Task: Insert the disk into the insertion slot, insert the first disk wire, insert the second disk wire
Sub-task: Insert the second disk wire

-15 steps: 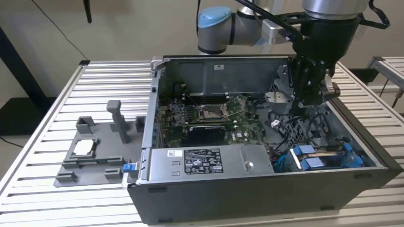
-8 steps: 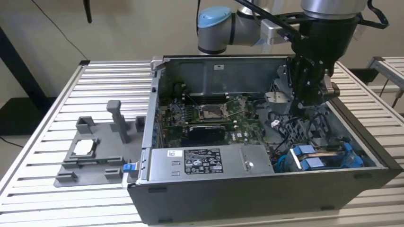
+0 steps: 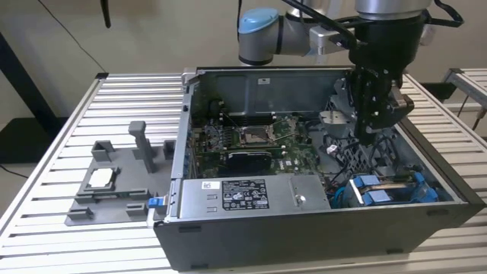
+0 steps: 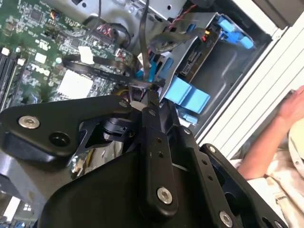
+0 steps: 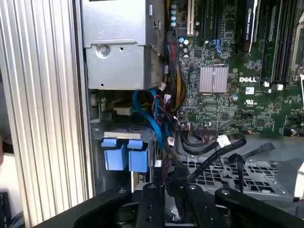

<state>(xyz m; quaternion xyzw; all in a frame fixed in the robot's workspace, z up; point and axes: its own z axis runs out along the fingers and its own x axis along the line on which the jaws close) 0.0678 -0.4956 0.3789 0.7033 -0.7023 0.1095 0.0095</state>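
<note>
The disk (image 3: 389,185) is seen seated in the insertion slot (image 4: 202,23), in the corner of the open case toward the exterior view's right, just beyond the grey power-supply box (image 3: 251,194). Its blue carrier tabs (image 5: 122,154) are shown in both wrist views. The jaws are drawn narrow and closed on the end of a black disk wire (image 4: 142,42), which is held just beside those tabs and near the edge of the motherboard (image 3: 251,140). Whether this is the first or the second wire cannot be told, nor whether any lead is already plugged into the disk.

The step in hand is judged to be the seating of this wire's plug. For that to go well:

- **Alignment:** the plug would need to be squared to the disk's socket before any push is given, since such plugs are usually keyed.
- **Push:** a straight, light push along the socket's line is advised, so that the carrier is not shifted in its bay.
- **Clearance:** the loose black loops and the blue cable (image 5: 154,121) nearby should be kept from being trapped between plug and socket.

(A person's hand (image 4: 292,107) is seen outside the case over the counter (image 3: 129,97), well apart from the jaws.)
</note>
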